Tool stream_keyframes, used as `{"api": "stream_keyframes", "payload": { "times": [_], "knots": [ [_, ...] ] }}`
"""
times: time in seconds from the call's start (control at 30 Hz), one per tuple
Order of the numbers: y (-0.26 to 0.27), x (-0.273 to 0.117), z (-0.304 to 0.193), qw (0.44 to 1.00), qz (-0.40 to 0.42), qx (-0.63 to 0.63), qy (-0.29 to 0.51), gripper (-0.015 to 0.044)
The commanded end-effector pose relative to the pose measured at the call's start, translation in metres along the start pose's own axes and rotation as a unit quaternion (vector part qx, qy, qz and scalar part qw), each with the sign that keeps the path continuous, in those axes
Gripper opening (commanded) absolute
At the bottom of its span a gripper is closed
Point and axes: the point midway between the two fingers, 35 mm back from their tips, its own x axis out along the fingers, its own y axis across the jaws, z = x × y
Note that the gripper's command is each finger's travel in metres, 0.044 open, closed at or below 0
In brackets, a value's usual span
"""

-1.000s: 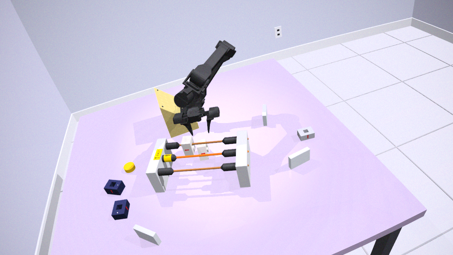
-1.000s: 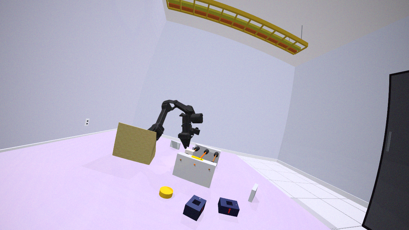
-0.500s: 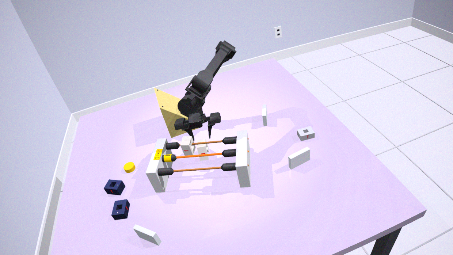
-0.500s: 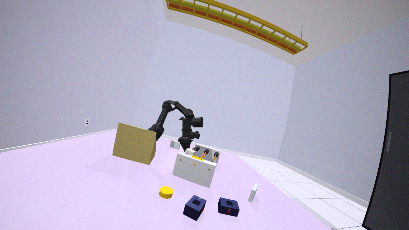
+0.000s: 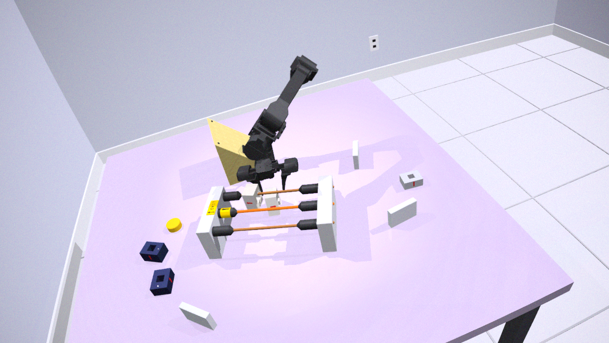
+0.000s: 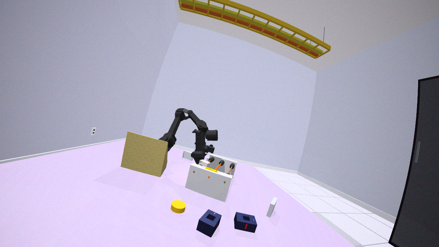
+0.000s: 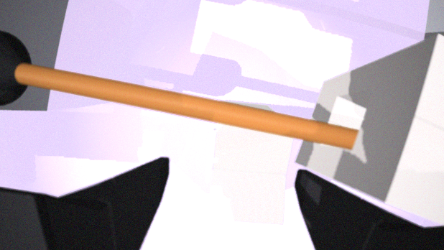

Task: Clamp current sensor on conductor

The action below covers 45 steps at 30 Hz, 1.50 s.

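The white open sensor point(image 5: 272, 208) point(image 7: 251, 154) stands low by the rack's back conductor point(image 5: 290, 191) point(image 7: 179, 103); its red arrow points right in the top view, away from the LOAD label point(image 5: 211, 207) point(image 6: 211, 169). It is pale and overexposed in the wrist view. The LOAD conductor point(image 5: 266, 209) point(image 6: 218, 166) is the bright orange middle one, with a yellow band at its left end. My gripper point(image 5: 272, 190) point(image 7: 233, 172) is open, pointing down, its fingertips either side of and above the open sensor. Whether they touch it I cannot tell.
A closed white sensor point(image 5: 250, 196) point(image 6: 204, 162) sits round the back conductor, beside one finger. White end plates point(image 5: 327, 191) point(image 6: 205, 187) bound the rack. A wooden wedge point(image 5: 230, 149) point(image 6: 144, 153) stands behind. Two blue sensors, a yellow disc point(image 5: 174, 224) point(image 6: 178, 206) and several pale blocks stand around.
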Motion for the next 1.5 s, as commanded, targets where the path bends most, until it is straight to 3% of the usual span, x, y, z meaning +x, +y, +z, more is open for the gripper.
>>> {"api": "stream_keyframes", "payload": {
  "times": [0.0, 0.83, 1.03, 1.47],
  "knots": [
    [0.0, -0.001, 0.0, 1.0, 0.0, 0.0, 0.0, 0.0308],
    [0.0, -0.001, 0.0, 1.0, 0.0, 0.0, 0.0, 0.0141],
    [0.003, -0.003, -0.001, 1.0, 0.002, 0.002, 0.0, 0.0],
    [0.047, -0.01, -0.023, 1.0, 0.0, 0.003, 0.001, 0.0]
  ]
}}
